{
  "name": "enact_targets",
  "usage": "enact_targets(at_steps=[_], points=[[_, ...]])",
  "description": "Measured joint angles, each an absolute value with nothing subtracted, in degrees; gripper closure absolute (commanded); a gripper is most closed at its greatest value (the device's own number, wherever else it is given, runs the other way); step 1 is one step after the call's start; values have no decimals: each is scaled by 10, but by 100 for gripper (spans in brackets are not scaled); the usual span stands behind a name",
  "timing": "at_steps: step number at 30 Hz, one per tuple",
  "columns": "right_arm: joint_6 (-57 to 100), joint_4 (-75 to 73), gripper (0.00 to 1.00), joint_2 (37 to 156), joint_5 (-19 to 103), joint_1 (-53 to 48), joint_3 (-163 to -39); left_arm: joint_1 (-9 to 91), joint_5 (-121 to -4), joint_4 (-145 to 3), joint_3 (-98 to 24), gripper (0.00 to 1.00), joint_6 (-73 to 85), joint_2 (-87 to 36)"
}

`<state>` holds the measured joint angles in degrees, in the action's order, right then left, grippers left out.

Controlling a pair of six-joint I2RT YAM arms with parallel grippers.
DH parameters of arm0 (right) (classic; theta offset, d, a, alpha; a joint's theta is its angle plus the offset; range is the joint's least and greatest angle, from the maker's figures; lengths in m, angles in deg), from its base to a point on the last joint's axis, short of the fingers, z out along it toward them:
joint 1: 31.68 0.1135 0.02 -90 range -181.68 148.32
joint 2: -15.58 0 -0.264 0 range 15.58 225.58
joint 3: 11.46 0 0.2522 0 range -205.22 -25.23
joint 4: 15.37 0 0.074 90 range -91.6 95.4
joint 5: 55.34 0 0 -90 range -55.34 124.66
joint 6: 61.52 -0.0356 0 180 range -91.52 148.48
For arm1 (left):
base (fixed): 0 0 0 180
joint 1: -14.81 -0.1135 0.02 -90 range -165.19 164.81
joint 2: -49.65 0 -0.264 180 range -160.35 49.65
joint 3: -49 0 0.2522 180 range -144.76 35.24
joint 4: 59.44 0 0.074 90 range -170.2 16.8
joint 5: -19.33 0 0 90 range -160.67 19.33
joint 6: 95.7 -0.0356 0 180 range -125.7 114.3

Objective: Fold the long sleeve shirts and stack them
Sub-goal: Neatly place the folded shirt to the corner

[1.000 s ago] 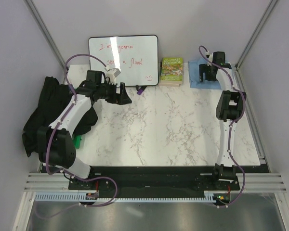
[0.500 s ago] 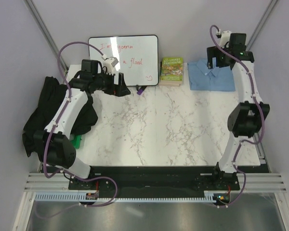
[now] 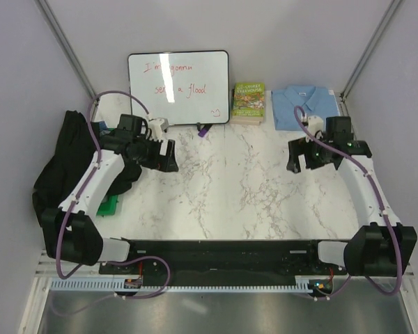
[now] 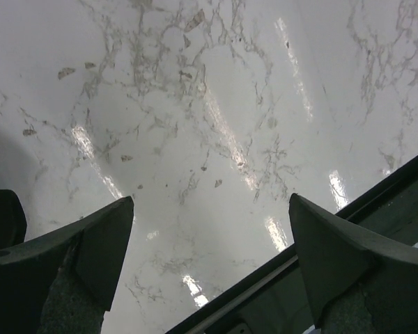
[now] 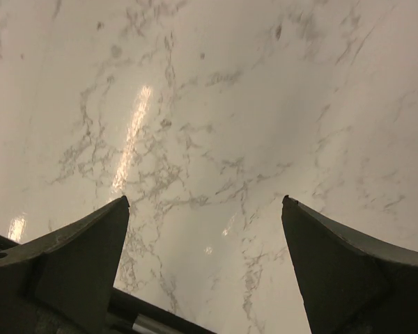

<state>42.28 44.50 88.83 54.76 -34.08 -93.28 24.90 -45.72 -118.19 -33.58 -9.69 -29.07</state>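
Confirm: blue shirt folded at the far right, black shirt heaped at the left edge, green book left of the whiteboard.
One error: the top external view shows the green book right of the whiteboard, between it and the blue shirt. The black shirt is heaped at the left edge, as stated.

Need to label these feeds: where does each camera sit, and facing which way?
Top external: above and behind the robot, looking down on the marble table, blue shirt and black shirt; both arms show.
Left wrist: on the left arm, facing down at bare marble; the open left gripper frames it.
Right wrist: likewise, right gripper open.
Shared: both wrist views see marble, no shirts.
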Motion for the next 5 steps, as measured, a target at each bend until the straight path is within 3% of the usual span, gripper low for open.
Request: enact_targets(at_steps=[5], points=[[431,460,2,859,537,-339,-833,249,-473,-1185,-267,1,-110,-257]])
